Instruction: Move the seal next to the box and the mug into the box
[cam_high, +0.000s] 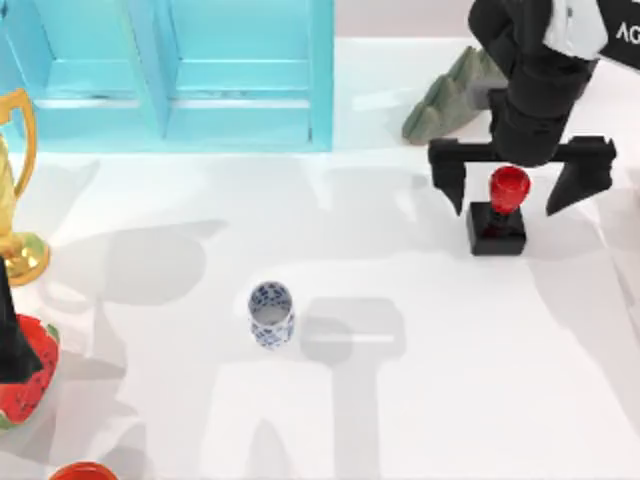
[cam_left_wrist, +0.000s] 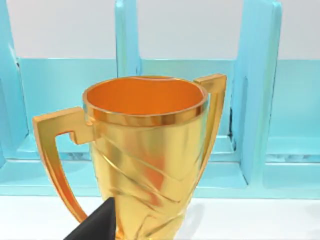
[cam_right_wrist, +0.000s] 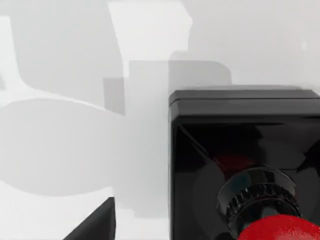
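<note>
The seal (cam_high: 497, 222), a black block with a red knob, stands upright on the white table at the right. My right gripper (cam_high: 508, 206) hangs over it, open, one finger on each side of the knob and apart from it. In the right wrist view the seal (cam_right_wrist: 245, 150) is close below. The mug (cam_high: 271, 313), white with a blue pattern, stands upright near the table's middle. The turquoise box (cam_high: 240, 125) lies along the back left and also appears as the box (cam_left_wrist: 280, 125) in the left wrist view. My left arm (cam_high: 10, 330) is parked at the left edge.
A gold trophy (cam_high: 15, 200) stands at the left edge, right in front of the left wrist camera as the trophy (cam_left_wrist: 150, 150). A red strawberry-like object (cam_high: 30, 385) and an orange cap (cam_high: 85, 470) sit front left. A grey-green rock shape (cam_high: 450, 100) lies behind the seal.
</note>
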